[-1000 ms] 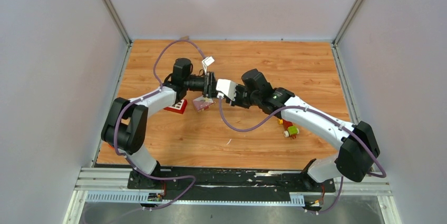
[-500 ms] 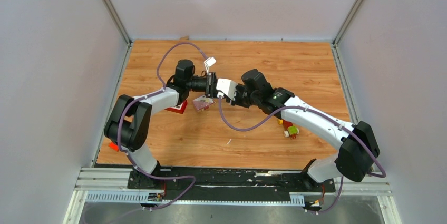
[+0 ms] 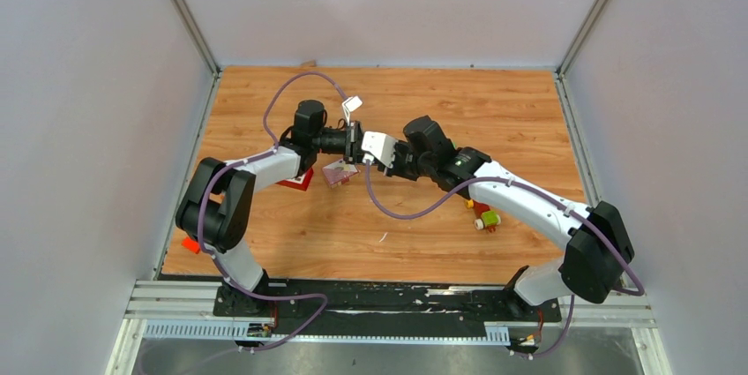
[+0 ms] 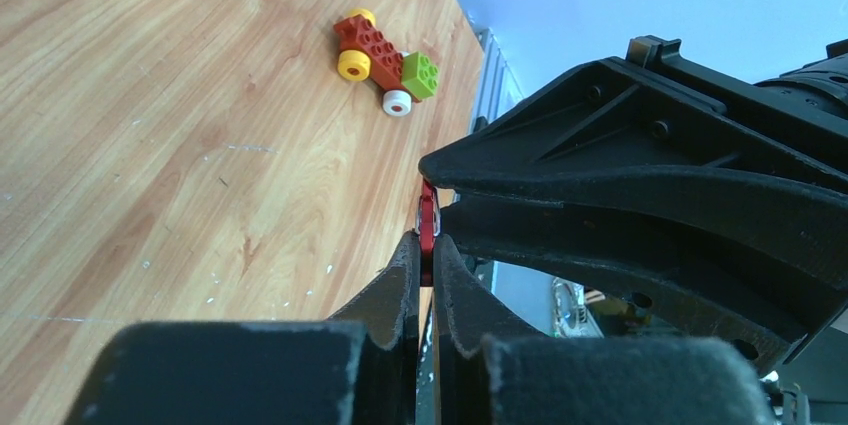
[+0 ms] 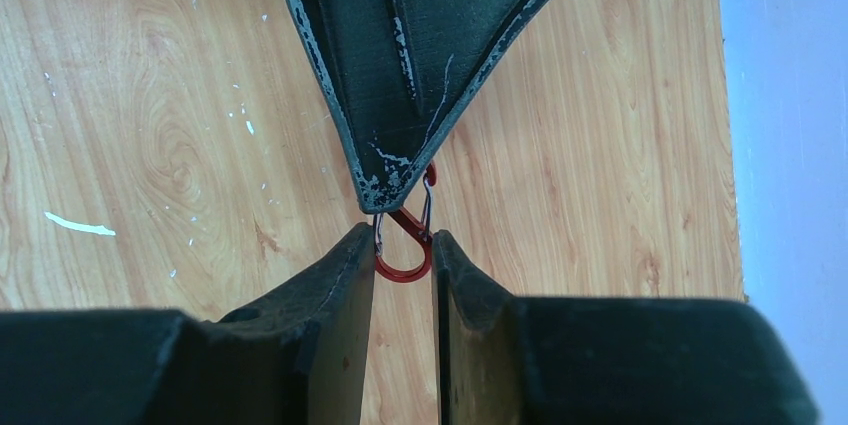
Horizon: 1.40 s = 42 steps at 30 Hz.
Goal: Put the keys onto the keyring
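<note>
The keyring (image 5: 404, 267), a small red wire loop, hangs in the air between both grippers at mid-table. My left gripper (image 4: 427, 245) is shut on it; it shows edge-on in the left wrist view (image 4: 428, 225). My right gripper (image 5: 403, 240) faces the left one tip to tip, and its two fingers press on either side of the ring's lower loop. In the top view the grippers meet, left (image 3: 357, 142) and right (image 3: 364, 148), and the ring is too small to see. The black-headed and green-headed keys are not in view.
A red box with white squares (image 3: 295, 183) lies under the left forearm, with a pinkish flat thing (image 3: 338, 172) next to it. A red-yellow-green toy block cluster (image 3: 482, 214) sits by the right arm and shows in the left wrist view (image 4: 385, 50). Grey walls enclose the wooden table (image 3: 423, 243).
My left arm has shifted slightly, its elbow swinging a little and uncovering a small orange thing at the table's left edge. The grippers stay together at the ring.
</note>
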{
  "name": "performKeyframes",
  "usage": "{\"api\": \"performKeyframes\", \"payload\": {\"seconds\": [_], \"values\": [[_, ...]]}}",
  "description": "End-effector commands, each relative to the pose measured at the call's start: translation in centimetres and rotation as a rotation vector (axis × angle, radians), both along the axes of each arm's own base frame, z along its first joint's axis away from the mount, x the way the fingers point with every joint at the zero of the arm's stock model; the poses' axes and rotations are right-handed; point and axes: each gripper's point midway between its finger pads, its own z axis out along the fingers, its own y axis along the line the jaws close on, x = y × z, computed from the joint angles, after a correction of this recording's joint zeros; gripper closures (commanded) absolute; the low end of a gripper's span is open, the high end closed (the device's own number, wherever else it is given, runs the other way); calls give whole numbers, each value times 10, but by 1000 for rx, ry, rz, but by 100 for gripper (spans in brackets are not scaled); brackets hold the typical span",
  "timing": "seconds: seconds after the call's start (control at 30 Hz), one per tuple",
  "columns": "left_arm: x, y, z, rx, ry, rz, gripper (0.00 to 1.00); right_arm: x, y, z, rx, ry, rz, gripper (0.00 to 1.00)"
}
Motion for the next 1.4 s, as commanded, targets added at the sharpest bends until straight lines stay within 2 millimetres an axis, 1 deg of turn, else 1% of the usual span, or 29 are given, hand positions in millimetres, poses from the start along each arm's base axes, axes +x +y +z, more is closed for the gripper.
{"api": "performKeyframes", "payload": {"seconds": [0.0, 0.07, 0.13, 0.17, 0.2, 0.23, 0.27, 0.33, 0.4, 0.5, 0.63, 0.7, 0.77, 0.9, 1.1, 1.23, 1.37], "values": [[0, -2, 8, -24, -62, -22, 100, 3, 5, 5, 29, -16, -8, 80], [0, -1, 10, -15, -95, -30, 100, 2, 4, 7, 36, -15, -15, 68], [-2, 3, 7, 31, -143, -46, 100, 0, 3, 12, 50, -16, -20, 60], [0, 5, 9, 56, -210, -55, 100, -1, 2, 14, 58, -12, -20, 58], [-5, 11, 3, 114, -235, -78, 100, -4, 1, 17, 67, -5, -12, 55], [-8, 16, 3, 152, -291, -102, 100, -8, 0, 20, 78, 8, 0, 52], [-9, 22, 4, 188, -408, -140, 100, -12, -2, 24, 90, 19, 11, 47], [-16, 34, 8, 246, -542, -196, 100, -20, -5, 32, 128, 51, 39, 44], [-23, 42, 14, 269, -656, -237, 100, -29, -8, 41, 185, 95, 84, 43], [-38, 47, 27, 243, -787, -268, 100, -46, -5, 53, 275, 175, 179, 43], [-64, 44, 41, 176, -922, -302, 100, -62, 3, 62, 346, 236, 269, 46], [-76, 42, 47, 145, -983, -307, 100, -74, 8, 65, 375, 280, 327, 48], [-81, 39, 54, 117, -1044, -296, 100, -85, 11, 66, 397, 321, 384, 50], [-90, 34, 61, 91, -1092, -286, 100, -100, 16, 62, 420, 393, 458, 52], [-94, 25, 62, 82, -1091, -283, 100, -111, 19, 52, 436, 463, 505, 55], [-96, 22, 60, 85, -1092, -287, 100, -107, 20, 45, 425, 475, 487, 58], [-96, 20, 59, 85, -1091, -290, 99, -100, 22, 43, 421, 472, 453, 67]]}}
